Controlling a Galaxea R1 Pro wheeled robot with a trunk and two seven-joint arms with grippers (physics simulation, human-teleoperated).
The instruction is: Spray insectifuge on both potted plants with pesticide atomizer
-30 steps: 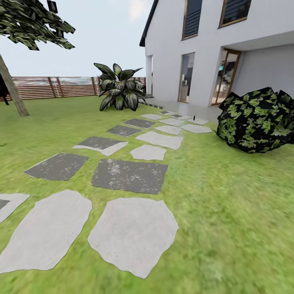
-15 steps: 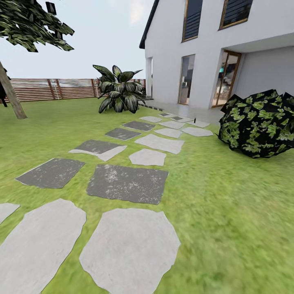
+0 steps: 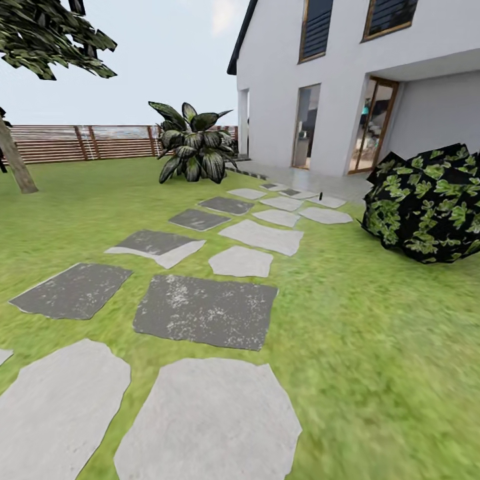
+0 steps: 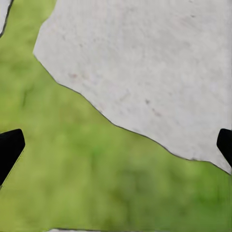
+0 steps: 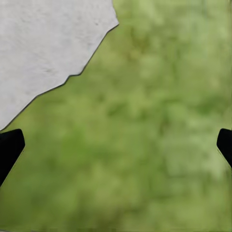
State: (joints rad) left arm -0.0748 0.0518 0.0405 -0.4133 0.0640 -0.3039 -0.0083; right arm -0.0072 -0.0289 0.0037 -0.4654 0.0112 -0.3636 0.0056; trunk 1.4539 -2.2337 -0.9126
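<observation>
I am on the garden lawn (image 3: 373,347), facing a path of stepping stones (image 3: 207,310) that leads to a white house (image 3: 347,87). A tiny dark upright thing (image 3: 321,196) stands on a far pale stone; it is too small to tell whether it is the pesticide atomizer. The potted plants are likely the broad-leaved plant and the leafy bush in view. My left gripper (image 4: 117,147) hangs open over grass and the edge of a pale stone (image 4: 154,67), holding nothing. My right gripper (image 5: 117,147) is open too, over grass beside a pale stone corner (image 5: 43,43).
A dark leafy bush (image 3: 430,203) sits right of the path. A big broad-leaved plant (image 3: 192,150) stands at the path's far end near the house corner. A tree trunk (image 3: 15,163) rises at far left before a wooden fence (image 3: 87,142).
The whole head view has shifted: the stones have slid nearer and lower and the bush toward the right edge, so the camera has moved forward along the path.
</observation>
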